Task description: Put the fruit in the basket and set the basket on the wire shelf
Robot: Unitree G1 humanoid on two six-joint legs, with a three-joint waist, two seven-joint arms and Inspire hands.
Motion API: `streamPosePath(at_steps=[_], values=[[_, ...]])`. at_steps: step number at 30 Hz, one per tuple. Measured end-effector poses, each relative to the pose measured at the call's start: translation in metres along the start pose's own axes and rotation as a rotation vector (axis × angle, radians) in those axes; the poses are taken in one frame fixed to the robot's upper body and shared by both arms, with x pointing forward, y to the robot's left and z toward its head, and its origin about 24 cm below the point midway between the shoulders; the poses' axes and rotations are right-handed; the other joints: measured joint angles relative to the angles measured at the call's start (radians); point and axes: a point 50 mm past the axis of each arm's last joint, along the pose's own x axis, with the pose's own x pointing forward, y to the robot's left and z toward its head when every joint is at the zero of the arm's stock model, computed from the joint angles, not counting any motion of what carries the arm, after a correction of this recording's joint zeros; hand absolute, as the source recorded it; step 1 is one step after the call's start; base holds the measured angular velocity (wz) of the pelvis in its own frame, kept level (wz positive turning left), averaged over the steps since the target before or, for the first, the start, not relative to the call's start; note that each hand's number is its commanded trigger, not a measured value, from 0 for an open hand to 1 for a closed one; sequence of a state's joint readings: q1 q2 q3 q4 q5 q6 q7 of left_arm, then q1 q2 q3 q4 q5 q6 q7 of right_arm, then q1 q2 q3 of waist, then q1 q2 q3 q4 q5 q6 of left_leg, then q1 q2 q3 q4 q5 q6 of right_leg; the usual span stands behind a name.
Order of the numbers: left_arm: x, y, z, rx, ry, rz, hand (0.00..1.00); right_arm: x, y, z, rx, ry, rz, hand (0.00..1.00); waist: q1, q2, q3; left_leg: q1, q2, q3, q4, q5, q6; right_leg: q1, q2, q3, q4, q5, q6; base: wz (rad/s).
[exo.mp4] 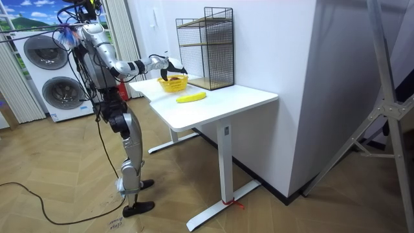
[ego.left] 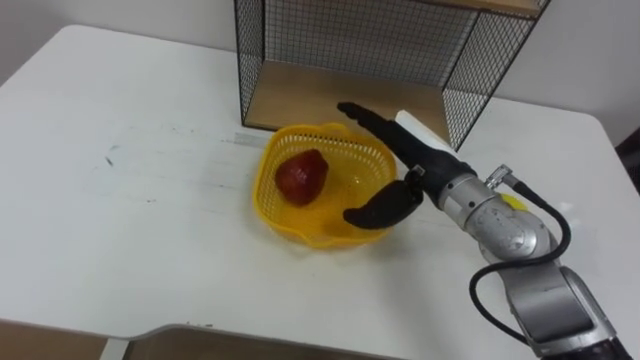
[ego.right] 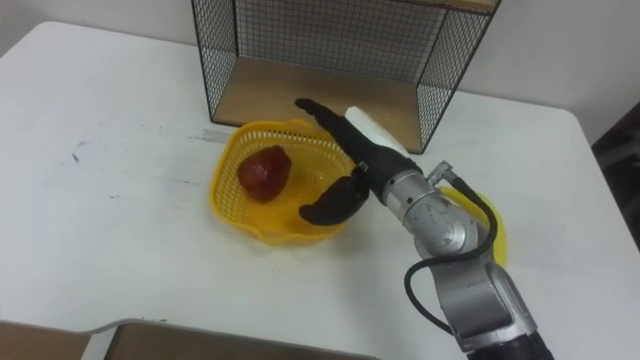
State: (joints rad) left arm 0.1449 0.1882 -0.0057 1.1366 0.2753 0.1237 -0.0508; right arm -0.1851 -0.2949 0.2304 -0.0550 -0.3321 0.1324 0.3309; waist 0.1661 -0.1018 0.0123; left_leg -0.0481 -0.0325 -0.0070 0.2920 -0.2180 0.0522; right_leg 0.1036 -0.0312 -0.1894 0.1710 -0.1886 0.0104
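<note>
A yellow plastic basket [ego.left: 272, 160] sits on the white table just in front of the wire shelf [ego.left: 350, 40]. A dark red fruit [ego.left: 302, 176] lies in its left half. My right hand [ego.left: 405, 155] reaches in from the right and lies open across the basket's right rim. Its straight fingers point along the far rim and its thumb [ego.left: 375, 211] is spread over the near rim. A banana [exo.mp4: 191, 98] lies on the table to the right of the basket; in the eye views my forearm covers most of it.
The shelf's lowest level is a wooden board [ego.left: 320, 95], open toward the basket, with black mesh walls at the sides and back. White tabletop [ego.left: 120, 200] stretches to the left and front of the basket. I stand at the table's edge; washing machines [exo.mp4: 45, 77] are behind me.
</note>
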Motion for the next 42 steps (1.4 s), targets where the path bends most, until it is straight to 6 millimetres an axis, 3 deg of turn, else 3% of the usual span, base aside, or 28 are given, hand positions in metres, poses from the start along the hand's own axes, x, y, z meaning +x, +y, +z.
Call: streamPosePath(at_steps=[14, 19, 23, 25, 31, 36, 42], values=[[0.0, -0.001, -0.004, -0.002, 0.011, -0.002, 0.0, 0.001, 0.0, 0.002, 0.035, -0.012, -0.049, 0.0, -0.005, 0.003, 0.0006, 0.004, 0.0, 0.0, 0.0, 0.0, 0.0, 0.003, 0.001, 0.01, 0.0, 0.0, 0.0, 0.0], [-0.001, -0.003, -0.01, -0.007, 0.025, -0.008, 0.0, -0.001, -0.01, 0.005, 0.036, -0.034, -0.144, 0.0, -0.033, 0.022, -0.0029, 0.005, 0.0, 0.003, 0.001, 0.0, 0.0, 0.003, 0.0, 0.01, 0.0, 0.001, 0.0, 0.0], [-0.001, -0.01, -0.015, -0.011, 0.034, -0.022, 0.0, -0.008, -0.028, 0.008, 0.066, -0.087, -0.268, 0.0, -0.061, 0.044, -0.0113, 0.01, 0.0, 0.004, 0.0, 0.0, 0.0, 0.006, 0.0, 0.009, -0.001, 0.001, 0.0, 0.0], [-0.002, -0.009, -0.018, -0.023, 0.036, -0.016, 0.0, -0.012, -0.036, 0.006, 0.084, -0.094, -0.325, 0.0, -0.073, 0.047, -0.0107, 0.02, 0.0, 0.005, -0.004, 0.001, -0.001, 0.014, 0.001, 0.007, -0.001, 0.001, 0.0, 0.0], [-0.002, -0.007, -0.022, -0.046, 0.042, 0.013, 0.0, -0.025, -0.05, -0.01, 0.146, -0.047, -0.474, 0.0, -0.089, 0.03, -0.0129, 0.047, -0.001, 0.004, -0.027, 0.008, -0.006, 0.03, 0.002, 0.003, -0.001, 0.001, 0.0, 0.0], [-0.003, -0.007, -0.027, -0.066, 0.056, 0.016, 0.0, -0.035, -0.05, -0.04, 0.194, 0.074, -0.562, 0.0, -0.088, 0.015, -0.0103, 0.06, 0.0, 0.007, -0.035, 0.008, -0.006, 0.038, 0.003, 0.012, -0.003, 0.001, 0.0, -0.04], [-0.004, -0.009, -0.034, -0.068, 0.072, 0.012, 0.0, -0.046, -0.059, -0.054, 0.195, 0.137, -0.675, 0.0, -0.115, 0.025, -0.0069, 0.05, -0.001, 0.011, -0.034, 0.009, -0.004, 0.028, -0.002, 0.011, -0.002, 0.001, 0.0, -0.01]])
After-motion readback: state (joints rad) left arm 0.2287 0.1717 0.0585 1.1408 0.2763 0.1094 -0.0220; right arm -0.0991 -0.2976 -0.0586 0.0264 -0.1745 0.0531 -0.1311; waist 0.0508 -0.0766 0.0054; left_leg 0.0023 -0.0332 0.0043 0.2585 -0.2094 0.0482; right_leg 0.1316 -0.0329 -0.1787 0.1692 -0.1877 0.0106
